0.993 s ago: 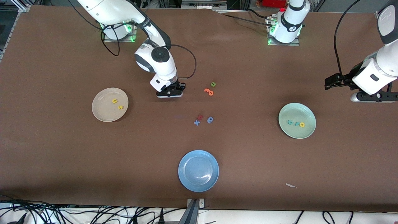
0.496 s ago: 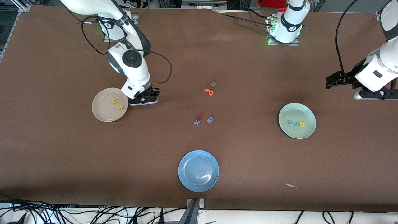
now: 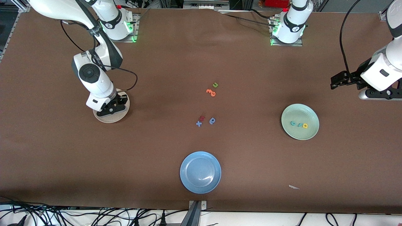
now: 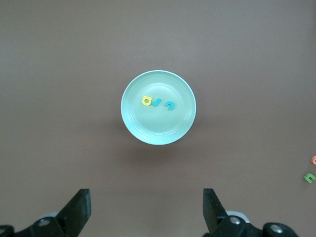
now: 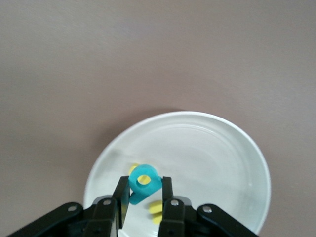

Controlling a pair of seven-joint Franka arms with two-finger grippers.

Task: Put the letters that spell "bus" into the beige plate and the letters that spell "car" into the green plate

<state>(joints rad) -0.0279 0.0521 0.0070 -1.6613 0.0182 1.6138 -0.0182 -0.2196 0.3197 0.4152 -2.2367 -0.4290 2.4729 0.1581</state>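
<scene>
Right wrist view: right tool clamped on teal "b" over beige plate. Left tool w/ fingers apart, waiting near green plate, plate at its 12 o'clock.

High front view; wrist views over plates.

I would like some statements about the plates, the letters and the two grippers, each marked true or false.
1. The right gripper holds the teal "b" over the beige plate. True.
2. The green plate holds no letters. False: the teal "c", the teal "r" and the yellow "a" lie in it.
3. The left gripper is open. True.
4. The blue plate holds a yellow letter. False: it holds none.
</scene>
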